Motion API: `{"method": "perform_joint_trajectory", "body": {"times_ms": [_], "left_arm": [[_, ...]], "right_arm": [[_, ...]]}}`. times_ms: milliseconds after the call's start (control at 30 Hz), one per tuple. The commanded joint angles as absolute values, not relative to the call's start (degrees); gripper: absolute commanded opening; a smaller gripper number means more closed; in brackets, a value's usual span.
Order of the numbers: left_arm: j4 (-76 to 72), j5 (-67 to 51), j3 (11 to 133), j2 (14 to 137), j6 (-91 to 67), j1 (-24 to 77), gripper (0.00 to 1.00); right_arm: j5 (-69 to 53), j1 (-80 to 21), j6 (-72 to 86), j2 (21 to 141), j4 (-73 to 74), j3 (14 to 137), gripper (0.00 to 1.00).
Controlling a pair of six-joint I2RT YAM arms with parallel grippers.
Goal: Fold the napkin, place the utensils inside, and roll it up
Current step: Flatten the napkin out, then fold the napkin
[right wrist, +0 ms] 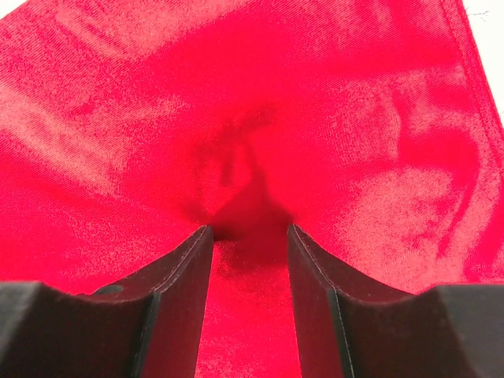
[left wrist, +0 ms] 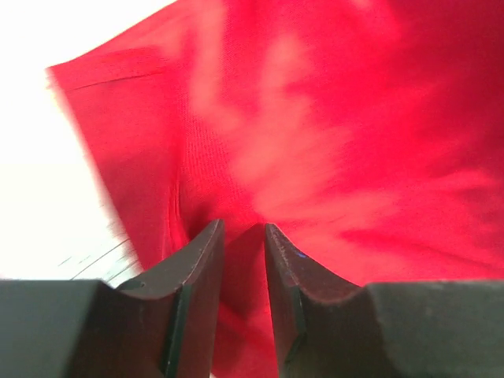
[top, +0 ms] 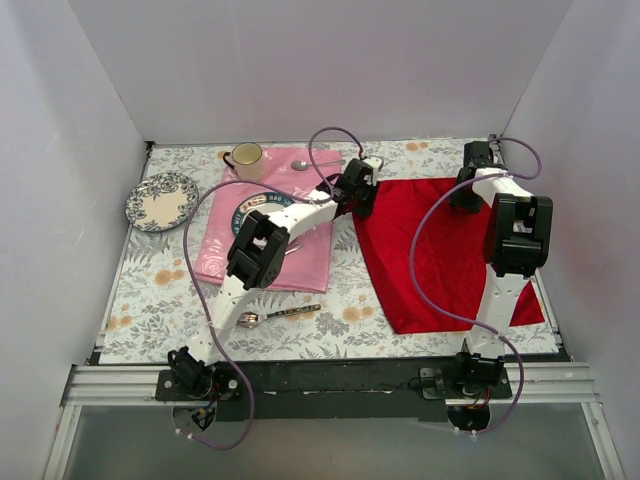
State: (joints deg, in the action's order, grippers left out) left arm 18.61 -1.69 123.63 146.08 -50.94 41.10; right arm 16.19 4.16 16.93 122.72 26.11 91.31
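Left gripper (left wrist: 242, 230) and right gripper (right wrist: 250, 230) are part open at the far edge of the napkin (top: 440, 255); likely folding: next, draw it nearward evenly.

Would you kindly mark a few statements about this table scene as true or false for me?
1. The left gripper and right gripper both pinch the napkin. False: they are part open at its far edge.
2. The dark-handled spoon lies on the napkin. False: it lies on the floral tablecloth, left of the napkin.
3. The mug stands by the pink cloth's far corner. True.
4. The plate is stacked on the napkin. False: it sits far left, apart.
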Motion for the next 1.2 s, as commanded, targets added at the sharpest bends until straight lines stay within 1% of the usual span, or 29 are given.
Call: {"method": "perform_joint_trajectory", "body": {"times_ms": [0, 67, 100, 167, 200, 233, 267, 333, 367, 400, 433, 467, 500, 533, 567, 600, 667, 700, 833, 900, 967, 1000, 1100, 1167], "left_arm": [[25.91, 10.19, 118.48, 135.54, -45.09, 40.08, 0.29], [30.91, 10.2, 119.53, 132.56, -45.96, 39.55, 0.29], [31.11, 8.8, 118.75, 130.71, -46.49, 39.72, 0.3], [28.05, 4.42, 113.58, 123.01, -49.03, 40.86, 0.34], [26.38, 0.31, 111.55, 120.26, -50.09, 41.39, 0.39], [23.67, -2.35, 107.7, 118.23, -51.14, 42.35, 0.41], [22.95, -4.29, 106.54, 115.25, -53.76, 42.62, 0.42], [22.68, -6.94, 104.69, 113.39, -56.76, 42.89, 0.43], [22.68, -7.2, 102.33, 111.38, -59.39, 42.89, 0.43], [22.33, -8.08, 100.83, 110.4, -60.02, 42.89, 0.43], [20.58, -8.78, 99.16, 109.09, -60.73, 42.89, 0.43], [19.61, -9.05, 95.14, 107.85, -61.86, 42.89, 0.43], [18.82, -9.4, 93.36, 105.14, -62.48, 42.89, 0.43], [17.07, -9.75, 91.16, 103.9, -63.01, 42.8, 0.44], [16.35, -9.67, 87.75, 102.67, -63.71, 42.8, 0.44], [15.74, -9.67, 86.15, 101.35, -65.11, 42.63, 0.45], [14.77, -10.89, 84.21, 98.45, -65.83, 42.45, 0.48], [14.59, -10.99, 82.63, 97.65, -66.0, 42.36, 0.5], [14.07, -12.22, 79.29, 93.44, -66.09, 42.36, 0.54], [13.45, -12.92, 77.62, 91.68, -66.36, 42.28, 0.57], [12.66, -13.62, 75.33, 89.4, -66.71, 42.36, 0.62], [12.4, -13.8, 74.63, 88.69, -66.88, 42.28, 0.63], [11.34, -13.63, 72.34, 86.23, -67.23, 42.36, 0.7], [10.72, -13.27, 71.54, 85.35, -67.59, 42.36, 0.72]], "right_arm": [[18.89, 5.54, 15.56, 125.86, 30.67, 91.76, 0.51], [19.42, 5.54, 15.47, 125.6, 31.46, 92.55, 0.51], [19.34, 5.45, 15.12, 125.25, 31.55, 92.55, 0.51], [19.86, 5.36, 14.77, 123.76, 32.08, 92.63, 0.51], [20.21, 4.67, 14.42, 123.14, 32.69, 92.81, 0.51], [20.48, 4.14, 13.98, 121.57, 34.0, 93.07, 0.53], [21.26, 3.43, 13.97, 120.51, 34.8, 92.9, 0.54], [20.83, 0.63, 14.67, 115.77, 35.85, 91.33, 0.58], [20.48, 0.09, 15.03, 113.58, 35.69, 87.75, 0.6], [19.96, -3.91, 15.46, 108.6, 35.51, 85.63, 0.62], [15.86, -5.35, 16.16, 105.94, 35.16, 82.73, 0.67], [12.6, -6.67, 16.08, 103.04, 33.24, 79.83, 0.68], [9.78, -9.29, 16.26, 97.7, 32.44, 73.45, 0.68], [4.19, -10.62, 16.52, 95.21, 31.91, 70.52, 0.69], [1.78, -12.03, 16.61, 92.92, 31.64, 67.88, 0.69], [0.37, -14.74, 17.48, 88.55, 31.81, 62.46, 0.69], [-3.15, -17.74, 18.63, 83.87, 31.99, 57.07, 0.69], [-3.69, -20.45, 19.76, 79.15, 31.99, 52.17, 0.69], [-9.21, -23.38, 25.91, 68.22, 30.5, 41.26, 0.72], [-10.45, -23.55, 28.98, 63.14, 30.15, 37.81, 0.73], [-10.29, -23.64, 30.49, 60.74, 31.46, 33.85, 0.73], [-9.59, -23.82, 31.46, 58.82, 32.07, 32.88, 0.73], [-7.04, -24.08, 33.13, 55.82, 32.87, 30.41, 0.74], [-5.28, -24.0, 33.31, 55.9, 33.66, 30.15, 0.74]]}}
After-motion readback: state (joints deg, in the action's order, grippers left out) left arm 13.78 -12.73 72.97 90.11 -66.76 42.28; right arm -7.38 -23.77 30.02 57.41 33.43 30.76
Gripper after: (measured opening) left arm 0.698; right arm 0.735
